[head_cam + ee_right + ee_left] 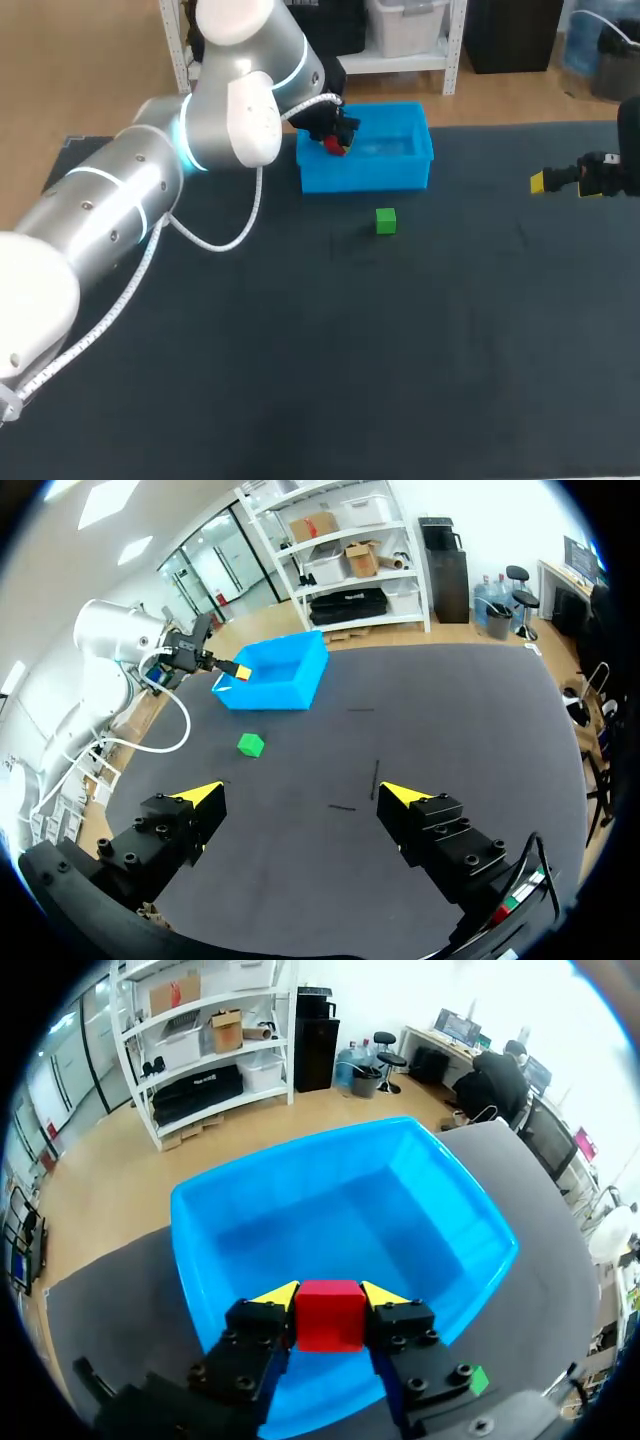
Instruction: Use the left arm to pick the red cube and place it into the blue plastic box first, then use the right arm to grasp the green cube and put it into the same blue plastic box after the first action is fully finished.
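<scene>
My left gripper (330,1297) is shut on the red cube (329,1315), both yellow tips pressed to its sides. It hangs over the near left rim of the blue plastic box (300,1210), whose inside shows bare. From overhead the red cube (334,146) and left gripper (337,137) sit at the left end of the blue box (365,175). The green cube (386,221) lies on the dark mat just in front of the box. My right gripper (300,795) stands open far off at the table's right, the green cube (250,744) well ahead of it.
The dark mat (400,340) covers the whole table. My left arm (130,200) crosses the table's back left corner with a white cable hanging under it. My right gripper (565,180) hovers near the right edge.
</scene>
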Robot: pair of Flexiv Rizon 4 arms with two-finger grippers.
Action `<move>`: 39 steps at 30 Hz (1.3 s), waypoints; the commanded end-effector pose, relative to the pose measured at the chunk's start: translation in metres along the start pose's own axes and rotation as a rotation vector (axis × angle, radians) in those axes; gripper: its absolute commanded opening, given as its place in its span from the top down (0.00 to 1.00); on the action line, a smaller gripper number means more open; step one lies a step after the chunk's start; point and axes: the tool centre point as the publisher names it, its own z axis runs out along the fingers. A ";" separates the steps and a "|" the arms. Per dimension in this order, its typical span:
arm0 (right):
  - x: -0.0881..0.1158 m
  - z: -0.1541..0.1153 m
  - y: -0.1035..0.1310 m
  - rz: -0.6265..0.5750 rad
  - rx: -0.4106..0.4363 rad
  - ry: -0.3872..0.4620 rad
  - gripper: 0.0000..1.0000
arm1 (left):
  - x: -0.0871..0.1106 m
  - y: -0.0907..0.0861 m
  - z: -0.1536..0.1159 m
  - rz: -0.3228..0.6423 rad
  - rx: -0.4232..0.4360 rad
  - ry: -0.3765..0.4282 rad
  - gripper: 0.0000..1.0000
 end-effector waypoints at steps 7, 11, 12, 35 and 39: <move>0.000 0.000 0.000 0.000 0.000 0.001 0.00 | -0.015 0.002 0.011 0.008 -0.001 0.285 0.09; 0.000 0.000 0.000 0.000 0.000 0.001 0.00 | -0.017 0.001 0.004 0.012 -0.004 0.276 0.00; 0.000 0.000 0.000 0.000 0.000 0.001 0.00 | -0.018 0.000 0.002 0.021 -0.004 0.269 0.00; 0.000 0.000 0.000 0.000 0.000 0.001 0.00 | -0.005 -0.026 -0.110 0.120 -0.007 0.120 0.00; 0.000 0.000 0.000 0.000 0.000 0.001 0.00 | 0.008 -0.026 -0.132 0.113 -0.024 0.106 0.00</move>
